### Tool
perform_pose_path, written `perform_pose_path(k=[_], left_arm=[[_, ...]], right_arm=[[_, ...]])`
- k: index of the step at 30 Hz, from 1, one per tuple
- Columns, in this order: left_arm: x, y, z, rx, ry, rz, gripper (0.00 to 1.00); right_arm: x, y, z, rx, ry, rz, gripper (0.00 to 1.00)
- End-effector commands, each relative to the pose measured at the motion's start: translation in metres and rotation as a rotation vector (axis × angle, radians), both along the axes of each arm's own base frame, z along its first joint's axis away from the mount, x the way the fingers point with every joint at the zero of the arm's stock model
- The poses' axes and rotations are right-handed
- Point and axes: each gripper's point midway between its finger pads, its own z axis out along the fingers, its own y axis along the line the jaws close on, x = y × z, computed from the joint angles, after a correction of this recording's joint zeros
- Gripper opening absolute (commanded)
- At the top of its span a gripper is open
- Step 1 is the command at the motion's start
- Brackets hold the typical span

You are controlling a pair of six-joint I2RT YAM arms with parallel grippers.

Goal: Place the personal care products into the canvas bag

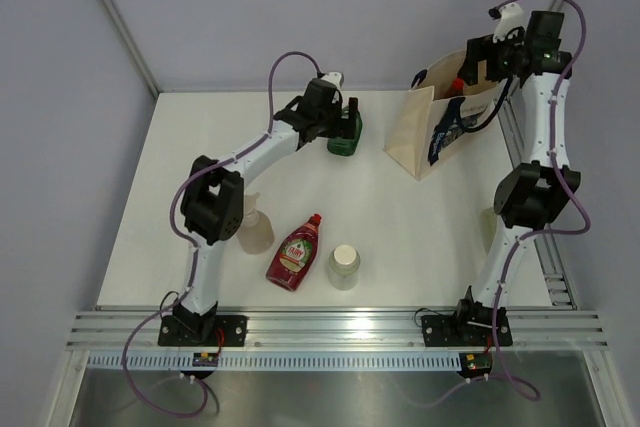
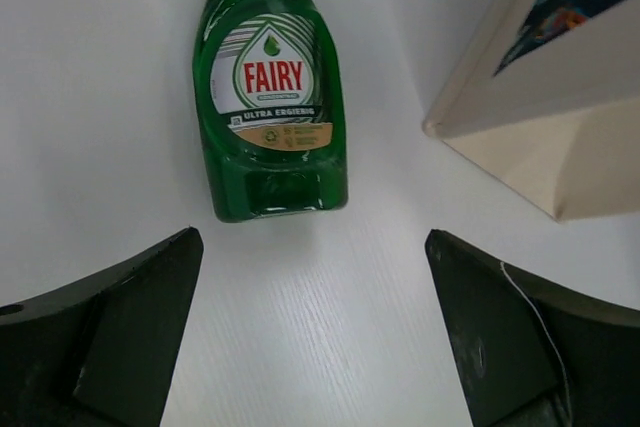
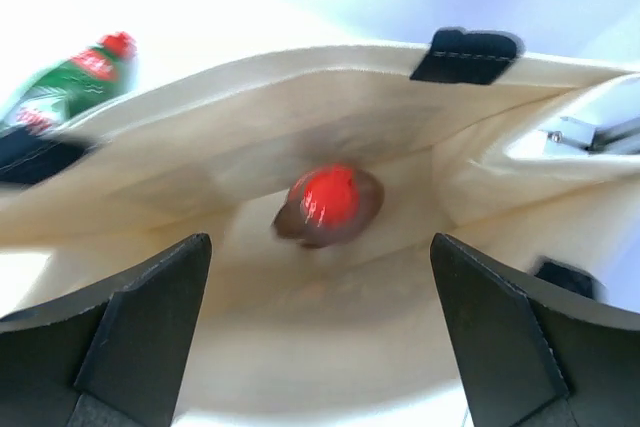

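Clearly, left claw (image 2: 312,237) gapes before green bottle (image 2: 270,97); right claw (image 3: 320,239) spread above canvas bag (image 3: 230,162) rim.

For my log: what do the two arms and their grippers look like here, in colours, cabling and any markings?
The left arm and the right arm have white tubular links, chunky black joints and black bases. A purple cable loops along each. The left gripper and the right gripper each have two matte black, wedge-shaped fingers. No readable markings show.
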Motion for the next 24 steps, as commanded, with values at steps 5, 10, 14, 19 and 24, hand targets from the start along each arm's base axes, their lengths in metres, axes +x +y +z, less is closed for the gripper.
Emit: perform_pose_path(k=[5, 10, 14, 19, 24], left_arm=[[0.053, -0.001, -0.028, 0.112, -0.028, 0.18, 0.99], [0.061, -0.017, -0.056, 0.062, 0.054, 0.17, 0.99], [0.061, -0.032, -0.07, -0.023, 0.123, 0.148, 0.99], [0.057, -0.03, -0.1, -0.005, 0.197, 0.163, 0.99], [0.043, -0.042, -0.112, -0.018, 0.256, 0.132, 0.99]], right_arm=[[-0.122, 0.046, 0.135, 0.114, -0.179, 0.246, 1.0], [-0.176, 0.078, 0.131, 0.146, -0.235, 0.395, 1.0], [-0.197, 0.094, 0.12, 0.194, -0.217, 0.475, 0.99], [-0.215, 0.112, 0.102, 0.213, -0.149, 0.549, 1.0], [-0.22, 0.153, 0.076, 0.164, -0.062, 0.61, 0.99]])
